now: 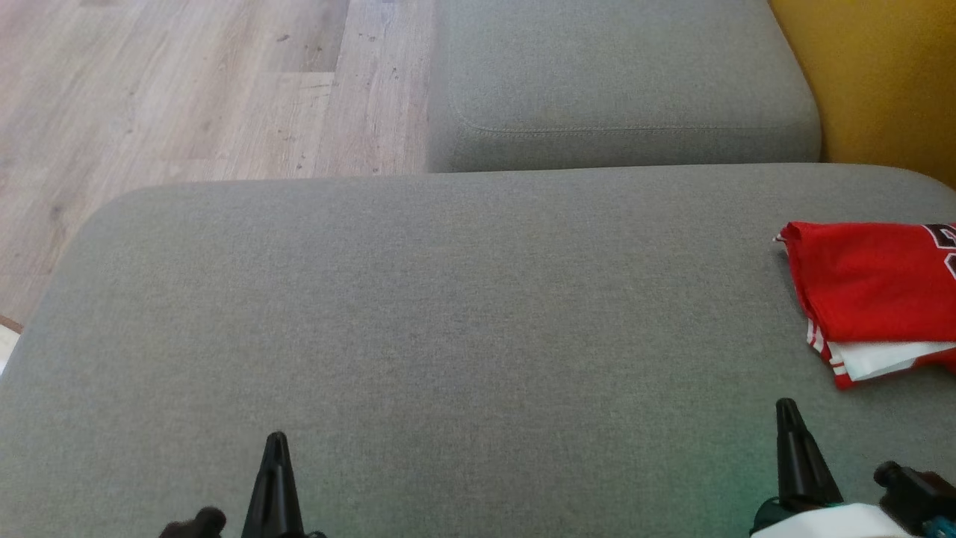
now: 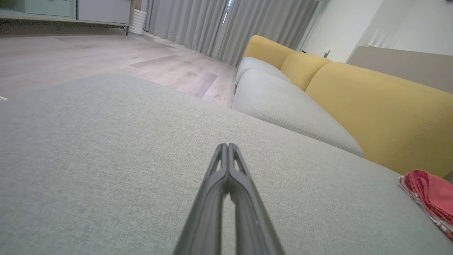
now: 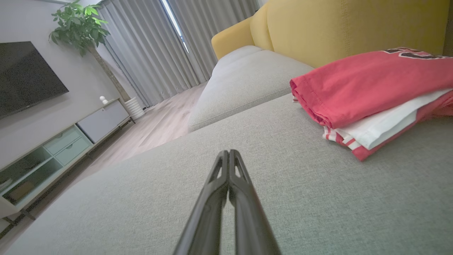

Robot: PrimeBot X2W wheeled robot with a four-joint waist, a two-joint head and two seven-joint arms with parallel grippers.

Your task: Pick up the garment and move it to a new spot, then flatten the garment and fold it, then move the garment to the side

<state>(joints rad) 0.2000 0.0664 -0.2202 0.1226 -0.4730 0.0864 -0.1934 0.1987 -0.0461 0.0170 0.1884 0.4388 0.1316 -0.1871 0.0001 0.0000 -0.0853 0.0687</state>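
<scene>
The garment (image 1: 874,295), red with white trim and dark lettering, lies folded in a flat bundle at the right edge of the grey sofa cushion (image 1: 448,336). It also shows in the left wrist view as the garment (image 2: 430,194) and close up in the right wrist view as the garment (image 3: 368,95). My left gripper (image 1: 276,441) is low at the front left, shut and empty, its fingers pressed together (image 2: 226,147). My right gripper (image 1: 786,407) sits shut and empty just in front of the garment, apart from it, tips together (image 3: 228,153).
A second grey seat cushion (image 1: 620,82) lies beyond the big one, with a yellow backrest (image 1: 881,75) to the right. Wooden floor (image 1: 172,90) runs along the left. Curtains (image 3: 152,46), a TV cabinet (image 3: 53,148) and a potted plant (image 3: 79,24) stand far off.
</scene>
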